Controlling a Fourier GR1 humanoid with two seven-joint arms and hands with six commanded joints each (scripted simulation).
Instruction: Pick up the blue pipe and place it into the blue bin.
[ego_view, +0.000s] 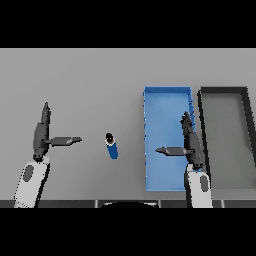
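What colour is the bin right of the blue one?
Dark grey, nearly black rim; head view shows it.

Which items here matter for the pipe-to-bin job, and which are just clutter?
Job:
- blue pipe, on the table between the hands
- blue bin, right of the pipe
- left robot hand, open
- right robot hand, open, over the blue bin

Lying about:
- dark bin, right of the blue one
- grey table
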